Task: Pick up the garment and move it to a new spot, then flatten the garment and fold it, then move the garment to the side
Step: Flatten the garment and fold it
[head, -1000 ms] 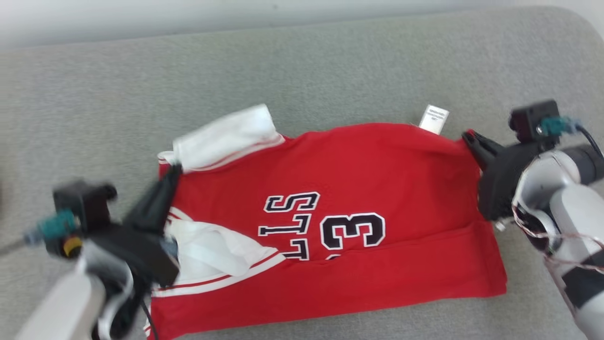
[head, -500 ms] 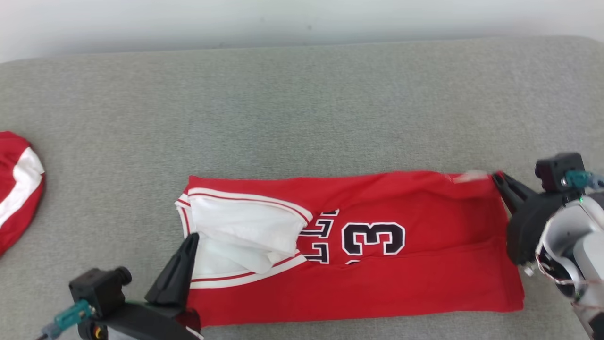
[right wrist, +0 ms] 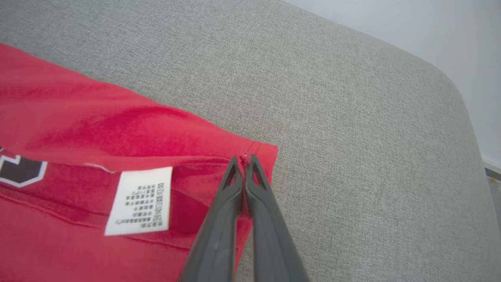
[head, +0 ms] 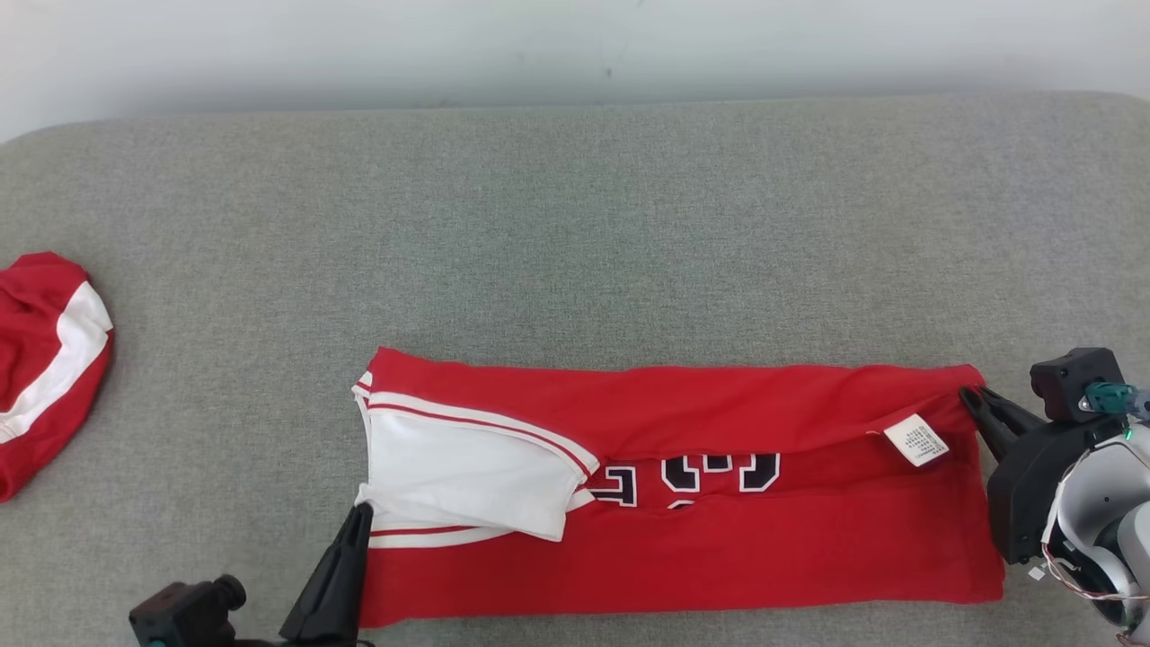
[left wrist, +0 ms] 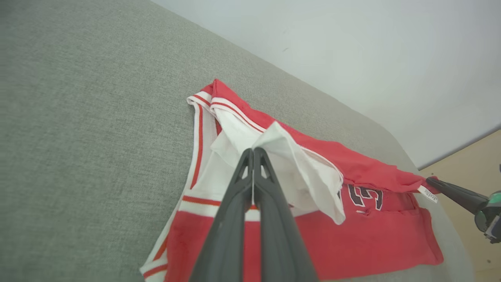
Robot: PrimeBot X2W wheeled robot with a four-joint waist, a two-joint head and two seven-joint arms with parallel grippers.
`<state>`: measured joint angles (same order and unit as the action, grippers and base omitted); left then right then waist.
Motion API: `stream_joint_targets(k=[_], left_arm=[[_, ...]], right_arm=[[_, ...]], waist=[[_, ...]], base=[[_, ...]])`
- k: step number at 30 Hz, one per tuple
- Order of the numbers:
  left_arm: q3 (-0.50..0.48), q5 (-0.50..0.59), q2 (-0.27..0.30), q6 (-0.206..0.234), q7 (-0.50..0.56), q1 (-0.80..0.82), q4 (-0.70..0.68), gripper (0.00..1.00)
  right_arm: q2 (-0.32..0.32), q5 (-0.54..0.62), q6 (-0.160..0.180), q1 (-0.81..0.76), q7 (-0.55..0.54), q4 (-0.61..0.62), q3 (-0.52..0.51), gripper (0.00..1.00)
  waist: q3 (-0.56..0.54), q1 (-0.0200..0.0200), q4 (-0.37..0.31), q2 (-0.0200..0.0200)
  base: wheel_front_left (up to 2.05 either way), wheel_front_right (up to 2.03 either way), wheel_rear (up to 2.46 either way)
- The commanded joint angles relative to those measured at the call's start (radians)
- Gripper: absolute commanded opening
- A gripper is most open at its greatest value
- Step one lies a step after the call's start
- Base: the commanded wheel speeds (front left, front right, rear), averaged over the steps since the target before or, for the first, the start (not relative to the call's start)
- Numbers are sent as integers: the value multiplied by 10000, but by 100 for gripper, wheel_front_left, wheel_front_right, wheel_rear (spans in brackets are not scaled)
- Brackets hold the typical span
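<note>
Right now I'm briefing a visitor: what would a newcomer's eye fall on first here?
The red jersey, folded into a long band at the near edge of the grey cushion. Its white label shows by the right hand, which pinches that corner, while the left hand pinches the white end. Another red-and-white garment lies at far left.

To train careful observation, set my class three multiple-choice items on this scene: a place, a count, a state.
1. Where on the jersey is the white care label? A) right gripper's end B) middle C) armhole end
2. How many red garments lie on the grey cushion? A) one B) two C) three
3. The right gripper is: A) open B) shut on the jersey's corner C) shut on the label
1A: the label sits beside that gripper. 2B: another red-and-white garment lies far left. 3B: it is closed, pinching the red corner.
</note>
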<state>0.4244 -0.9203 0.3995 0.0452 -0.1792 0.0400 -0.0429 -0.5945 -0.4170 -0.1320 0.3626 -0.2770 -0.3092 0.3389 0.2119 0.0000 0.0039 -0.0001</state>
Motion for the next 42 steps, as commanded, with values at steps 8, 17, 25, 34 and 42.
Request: stream_joint_targets(k=[8, 17, 25, 34, 42], left_arm=[[131, 96, -116, -15, -240, -373, 799, 0], [282, 56, -486, -234, -407, -126, 2114, 100], [-990, 1400, -862, -210, -865, -42, 2246, 100], [-3797, 4447, -2592, -1326, -859, -855, 979, 100], [-4919, 6163, -3367, -1682, -861, -1084, 429, 100]], right_arm=[[15, 477, 27, -446, -331, 164, -100, 0], [270, 663, 27, -665, -539, 70, -363, 100], [971, 60, 27, -1526, -354, 581, -2207, 100], [2649, 90, 25, -2590, -784, 1640, -4015, 100], [3687, 106, 25, -2479, -743, 1524, -4425, 100]], waist=[[-45, 0, 92, 1], [-161, 0, 132, 1], [-658, 0, 222, 1], [-1020, 0, 118, 1], [-1026, 0, 13, 1]], base=[[0, 0, 0], [0, 0, 0], [0, 0, 0], [0, 0, 0], [0, 0, 0]])
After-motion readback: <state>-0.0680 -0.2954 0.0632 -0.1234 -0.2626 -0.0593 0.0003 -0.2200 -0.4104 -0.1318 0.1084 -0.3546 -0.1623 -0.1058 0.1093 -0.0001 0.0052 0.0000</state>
